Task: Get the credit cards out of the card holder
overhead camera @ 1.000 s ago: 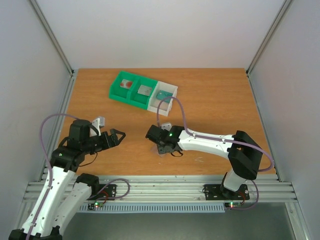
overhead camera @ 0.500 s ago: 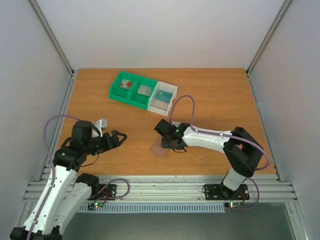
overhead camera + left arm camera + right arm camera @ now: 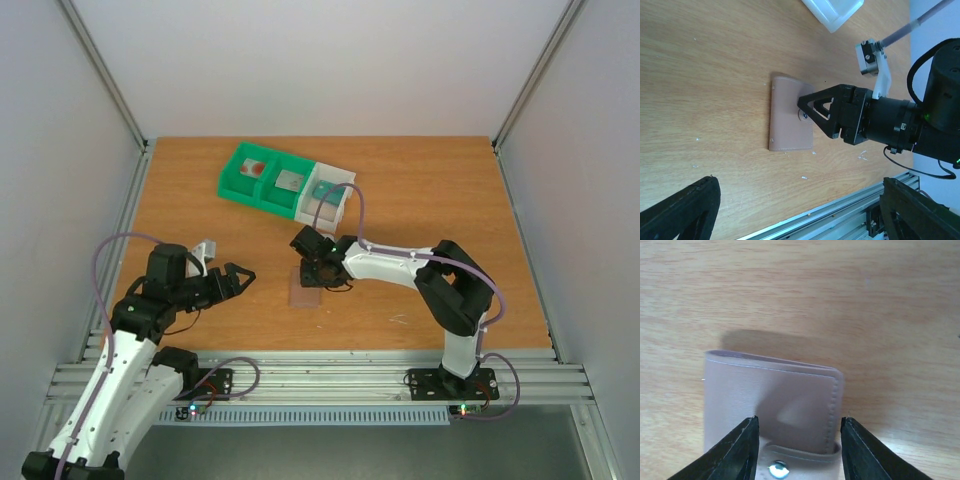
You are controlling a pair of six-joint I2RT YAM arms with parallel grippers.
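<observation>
The card holder (image 3: 305, 287) is a small mauve-pink folded wallet with a snap strap, lying flat on the table and shut. It also shows in the left wrist view (image 3: 789, 117) and the right wrist view (image 3: 770, 395). My right gripper (image 3: 313, 268) hovers just over its strap end, open, its black fingers (image 3: 740, 450) either side of the strap with gaps showing. A white credit card with a red patch (image 3: 254, 168) and a grey one (image 3: 289, 180) lie in the tray. My left gripper (image 3: 240, 272) stands open and empty, left of the holder.
The green-and-white tray (image 3: 228, 185) with three compartments stands at the back left of the table, its white end (image 3: 835, 12) nearest the right arm. The aluminium rail (image 3: 850, 210) runs along the near edge. Small white crumbs dot the wood by the holder.
My right gripper has moved left and away from the rail, its jaws a little wider. The card holder now lies slightly further left. The left arm has barely shifted.
</observation>
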